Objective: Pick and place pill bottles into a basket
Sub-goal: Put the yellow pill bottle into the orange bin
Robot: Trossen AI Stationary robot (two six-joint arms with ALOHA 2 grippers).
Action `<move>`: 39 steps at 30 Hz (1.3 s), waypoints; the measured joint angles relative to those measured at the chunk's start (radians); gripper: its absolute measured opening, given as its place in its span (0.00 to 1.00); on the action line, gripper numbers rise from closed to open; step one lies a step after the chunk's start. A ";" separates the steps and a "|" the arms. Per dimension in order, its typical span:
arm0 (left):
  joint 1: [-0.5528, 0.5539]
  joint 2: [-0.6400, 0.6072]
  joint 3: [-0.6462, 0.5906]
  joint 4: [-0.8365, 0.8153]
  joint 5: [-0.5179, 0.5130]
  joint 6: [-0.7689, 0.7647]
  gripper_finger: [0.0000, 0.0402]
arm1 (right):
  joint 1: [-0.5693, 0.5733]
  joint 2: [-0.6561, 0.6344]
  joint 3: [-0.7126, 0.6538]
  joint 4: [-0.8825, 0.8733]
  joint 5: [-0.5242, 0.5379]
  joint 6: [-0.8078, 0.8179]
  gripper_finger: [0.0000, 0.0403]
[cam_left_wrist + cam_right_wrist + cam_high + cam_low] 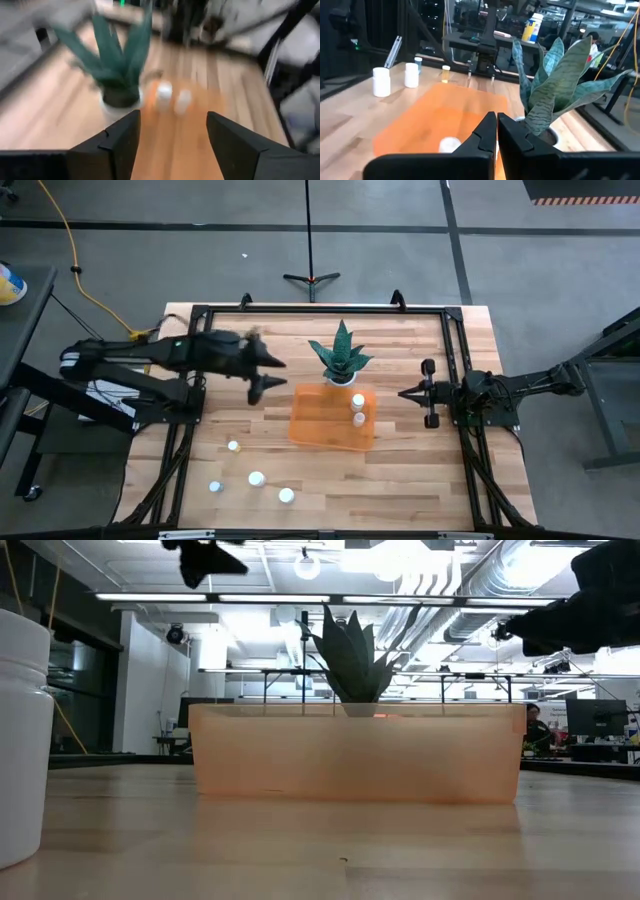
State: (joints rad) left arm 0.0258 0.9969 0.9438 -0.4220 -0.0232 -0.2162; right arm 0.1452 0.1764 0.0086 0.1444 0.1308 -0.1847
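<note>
The orange basket (325, 425) lies mid-table with two white pill bottles (358, 402) (358, 420) standing in its right end; they also show in the left wrist view (164, 93). Several more bottles stand on the near left of the table (256, 478), and one of them looms at the low view's left edge (20, 740). My left gripper (272, 378) is open and empty above the table, just left of the basket's far left corner; its own view (172, 120) shows nothing between its fingers. My right gripper (404, 393) is shut and empty right of the basket (435, 125).
A spiky green plant in a white pot (341, 358) stands against the basket's far wall, between the two grippers. A black frame (320, 310) runs along the table's far edge and both sides. Bare wood lies near of the basket.
</note>
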 joint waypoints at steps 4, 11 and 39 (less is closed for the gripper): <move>-0.035 0.169 0.217 -0.322 0.015 -0.082 0.63 | 0.000 0.000 0.000 0.001 0.044 -0.015 0.01; -0.148 0.355 0.486 -0.738 -0.008 -0.390 0.59 | -0.001 0.000 0.000 0.002 0.128 -0.036 0.01; -0.585 0.600 0.326 -1.041 0.121 -1.438 0.59 | -0.001 0.000 0.000 0.003 0.125 -0.025 0.00</move>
State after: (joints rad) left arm -0.5590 1.5971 1.2701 -1.4629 0.0978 -1.6539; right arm 0.1444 0.1764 0.0082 0.1474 0.2554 -0.2100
